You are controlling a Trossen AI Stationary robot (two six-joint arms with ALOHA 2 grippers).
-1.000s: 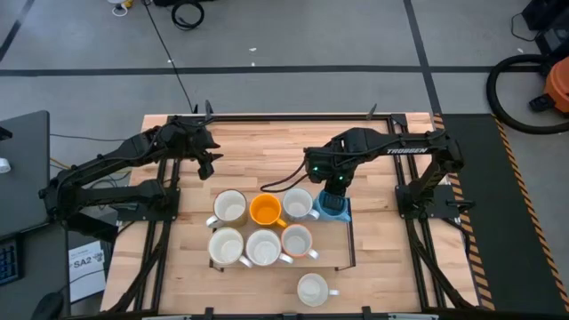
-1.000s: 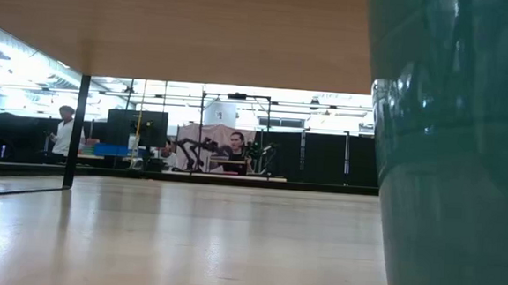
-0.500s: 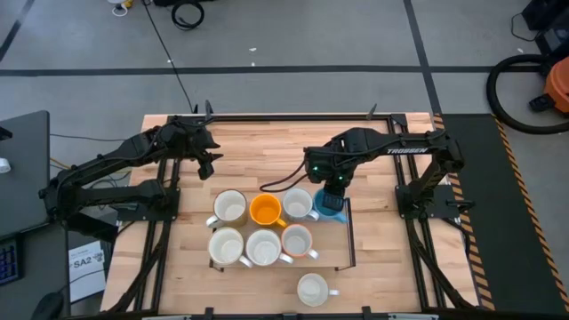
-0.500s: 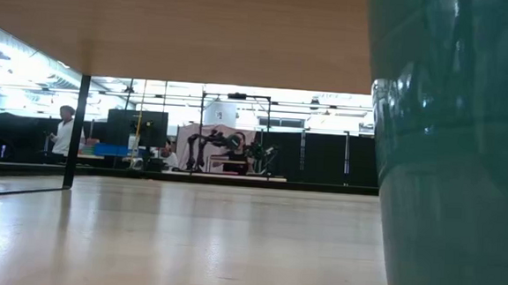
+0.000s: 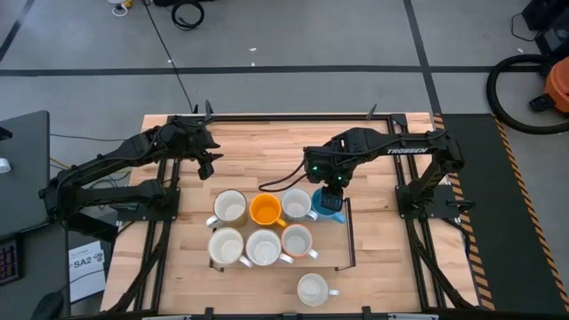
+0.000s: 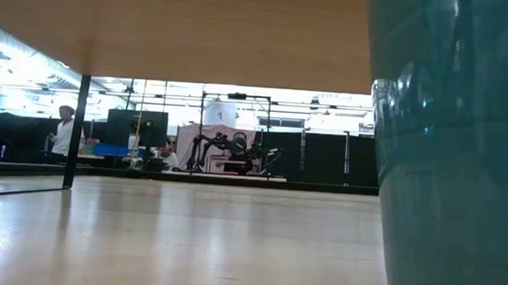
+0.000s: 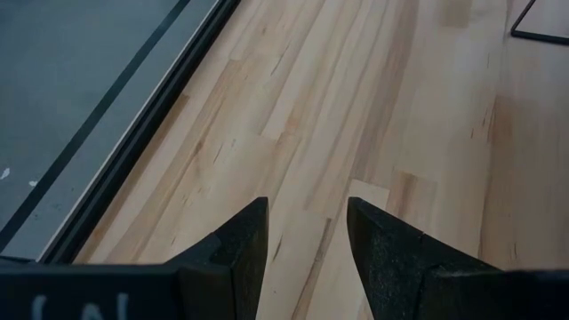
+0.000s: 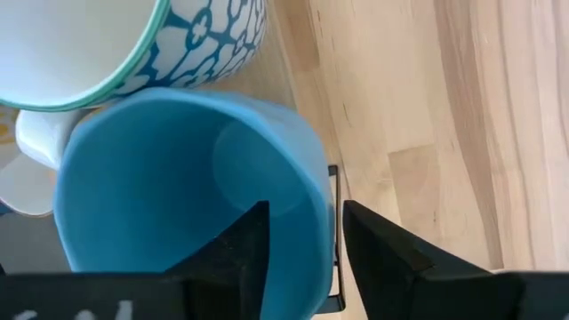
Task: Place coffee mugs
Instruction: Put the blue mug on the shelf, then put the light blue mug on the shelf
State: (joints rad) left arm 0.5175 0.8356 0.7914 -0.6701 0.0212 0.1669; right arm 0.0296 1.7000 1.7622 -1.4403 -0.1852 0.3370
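Observation:
Several coffee mugs stand upright in two rows inside a black outline (image 5: pixel 354 236). The far row holds a white mug (image 5: pixel 229 206), an orange one (image 5: pixel 265 211), a blue-and-white patterned one (image 8: pixel 209 36) and a blue one (image 5: pixel 327 204). My right gripper (image 5: pixel 332 189) hangs over the blue mug (image 8: pixel 178 187), open. One finger is inside its rim and one outside, at the wall on the table's right side (image 8: pixel 313 209). Out at the far left, my left gripper (image 5: pixel 210 162) is open over bare wood.
The near row holds two white mugs (image 5: pixel 226 245) (image 5: pixel 263 248) and a reddish-brown one (image 5: pixel 297 240). A lone white mug (image 5: pixel 313 289) stands near the front edge. A teal glazed wall (image 6: pixel 448 154) fills the low view's right side. Bare wood lies right of the outline.
The blue mug under my right gripper has shifted a little toward the table's left and far edge, ending close beside the patterned mug.

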